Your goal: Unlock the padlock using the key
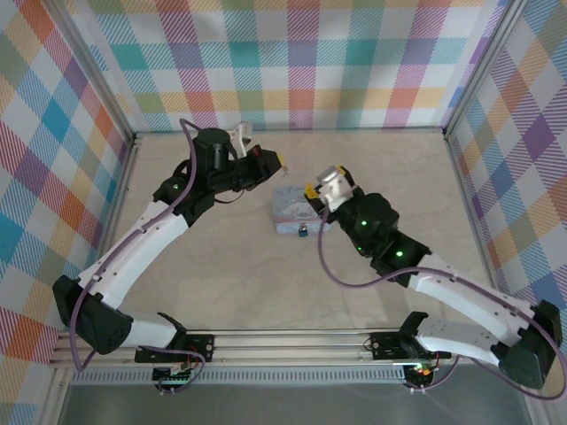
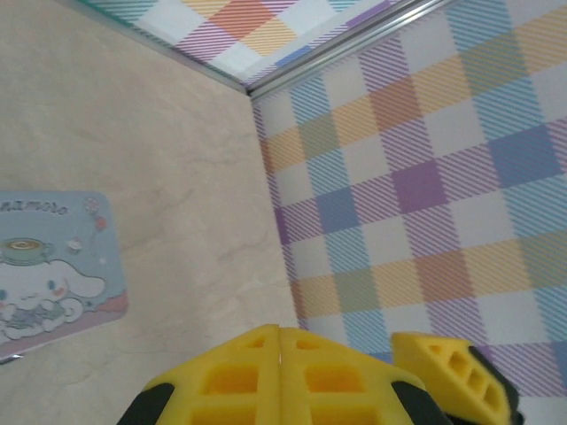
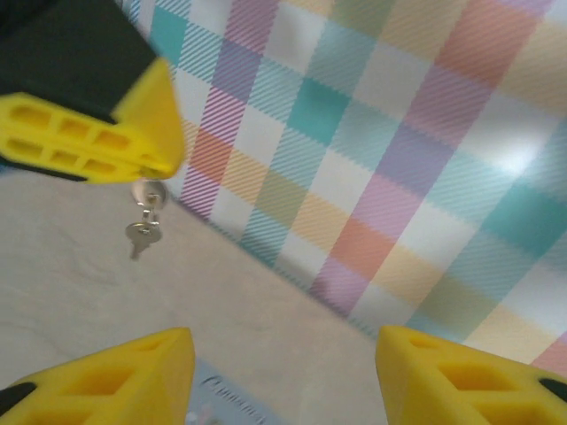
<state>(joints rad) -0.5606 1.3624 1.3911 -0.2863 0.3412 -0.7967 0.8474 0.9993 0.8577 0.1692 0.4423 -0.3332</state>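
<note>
Near the tin (image 1: 288, 212), the left gripper (image 2: 280, 341) is pinching the dangling key (image 3: 142, 233), the right gripper (image 3: 282, 341) is gaping empty, and the padlock (image 1: 303, 232) is lying untouched, not yet keyed.

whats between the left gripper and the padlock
The pale-blue tin lies between the left gripper, which holds the key, and the padlock at the tin's near edge, as the top view shows.

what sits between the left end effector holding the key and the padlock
The light-blue tin. The left end effector hangs at its far side with the key; the padlock lies at its near edge. The right end effector is open over the tin's far right corner.
</note>
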